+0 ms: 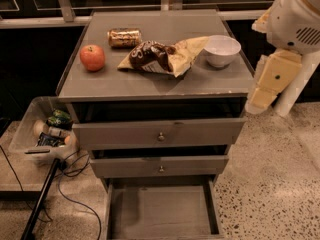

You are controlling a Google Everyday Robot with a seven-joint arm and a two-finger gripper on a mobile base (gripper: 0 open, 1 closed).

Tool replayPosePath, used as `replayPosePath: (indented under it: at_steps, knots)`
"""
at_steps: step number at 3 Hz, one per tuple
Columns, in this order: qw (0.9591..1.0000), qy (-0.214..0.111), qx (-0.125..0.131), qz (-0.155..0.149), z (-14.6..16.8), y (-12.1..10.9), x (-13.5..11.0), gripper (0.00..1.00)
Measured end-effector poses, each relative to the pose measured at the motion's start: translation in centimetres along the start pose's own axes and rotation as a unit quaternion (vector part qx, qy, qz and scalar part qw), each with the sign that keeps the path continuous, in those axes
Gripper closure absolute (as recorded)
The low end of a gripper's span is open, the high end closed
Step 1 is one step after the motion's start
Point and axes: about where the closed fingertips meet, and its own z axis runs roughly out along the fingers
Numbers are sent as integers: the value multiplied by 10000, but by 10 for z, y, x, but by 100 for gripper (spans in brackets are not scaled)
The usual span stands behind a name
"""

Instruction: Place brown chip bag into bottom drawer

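The brown chip bag (160, 57) lies crinkled on the cabinet top (150, 81), dark brown in the middle with tan-yellow ends, between the apple and the bowl. The bottom drawer (162, 211) is pulled out at the foot of the cabinet, a shallow grey tray with nothing in it. My gripper (257, 101) hangs at the right edge of the cabinet, below the white arm body (295, 19). It is well above the cabinet top, apart from the bag and holding nothing I can see.
On the cabinet top are a red apple (92, 57), a gold can (124, 37) on its side and a white bowl (222, 50). Two upper drawers with round knobs (160, 136) are slightly out. A bin of items (47, 129) and cables sit on the floor at left.
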Motion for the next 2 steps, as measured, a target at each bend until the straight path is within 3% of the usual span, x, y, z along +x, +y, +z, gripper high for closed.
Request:
replayPosePath:
  at_steps: [1,2]
  knots:
    - [9993,-328,172,20,8,-14,-20,0]
    - [9949,-956,280,178,22,-30,-30,0]
